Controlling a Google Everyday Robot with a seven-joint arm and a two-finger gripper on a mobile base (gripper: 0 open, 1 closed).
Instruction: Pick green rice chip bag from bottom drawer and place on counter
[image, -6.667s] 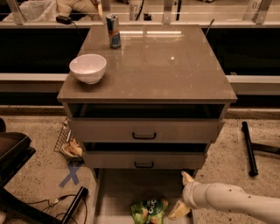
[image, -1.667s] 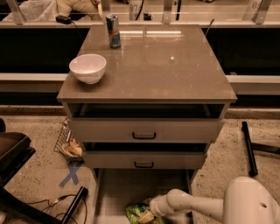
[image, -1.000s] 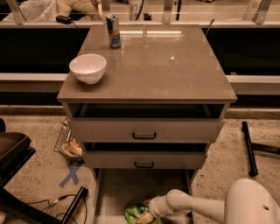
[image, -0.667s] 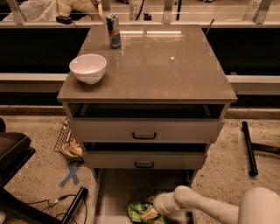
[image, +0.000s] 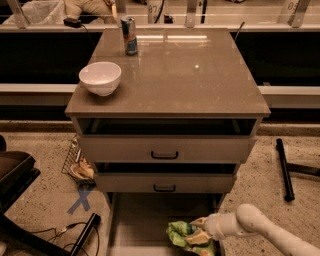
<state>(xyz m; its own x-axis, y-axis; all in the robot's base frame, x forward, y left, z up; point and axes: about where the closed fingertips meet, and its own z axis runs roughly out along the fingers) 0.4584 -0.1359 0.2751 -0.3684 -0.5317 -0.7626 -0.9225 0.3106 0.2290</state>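
Note:
The green rice chip bag (image: 181, 235) is crumpled, at the front right of the open bottom drawer (image: 142, 220). My gripper (image: 198, 230) reaches in from the right on a white arm (image: 255, 227). Its tan fingers (image: 199, 221) are closed on the bag's right side. The bag seems slightly raised off the drawer floor, and its lower edge is cut off by the frame. The counter (image: 200, 75) is the glossy grey-brown top of the cabinet, above the two upper drawers.
A white bowl (image: 100, 77) stands at the counter's left front and a drink can (image: 129, 35) at its back left. The two upper drawers stand slightly open. A wire basket (image: 77, 162) and blue floor cross (image: 81, 200) lie left; a black bar (image: 284, 170) lies right.
My gripper reached across the drawer to the bag and closed on it. Bag and gripper have since shifted right and slightly up.

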